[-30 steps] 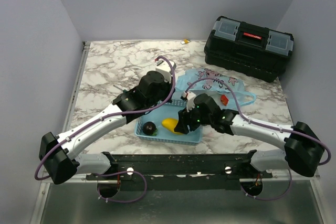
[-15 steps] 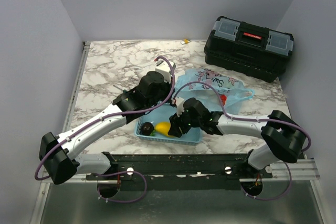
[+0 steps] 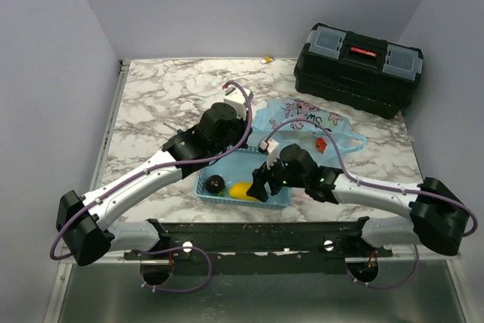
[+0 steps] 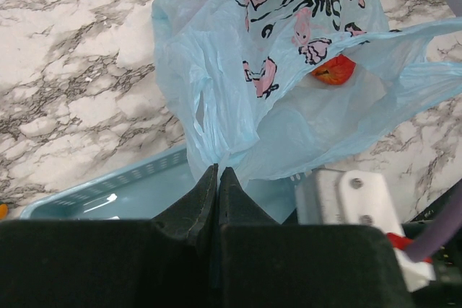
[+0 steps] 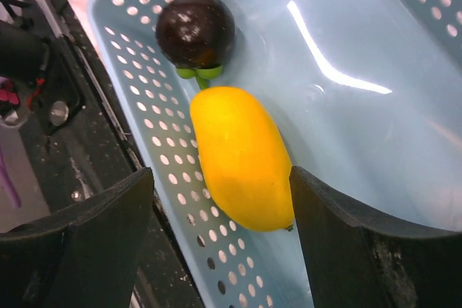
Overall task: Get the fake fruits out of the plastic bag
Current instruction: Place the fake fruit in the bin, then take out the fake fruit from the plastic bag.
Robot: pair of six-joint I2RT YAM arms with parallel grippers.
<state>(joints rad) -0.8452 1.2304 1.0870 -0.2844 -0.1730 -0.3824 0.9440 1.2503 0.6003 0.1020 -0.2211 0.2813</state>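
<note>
Jaws on my right hang wide over the slick yellow fruit [image 5: 242,156] in the basket [image 5: 422,5], while my left pinch the flimsy bag [image 4: 238,106], where a likely light red fruit [image 4: 333,71] wants gripping across its middle.

**Crowded basket corner, open marble on the left**

The right gripper [image 3: 259,184] hangs with its fingers spread over the basket [image 5: 375,135]. The yellow fruit [image 5: 242,156] and the plum [image 5: 195,32] crowd the basket's near-left corner against the latticed wall, and the rest of its floor is bare. The left gripper [image 4: 217,178] pinches the plastic bag [image 4: 216,55], whose draped film narrows the mouth around a red fruit [image 4: 333,71]. The toolbox [image 3: 359,68] blocks the far right corner. The table [image 3: 166,88] lies open at far left.
</note>
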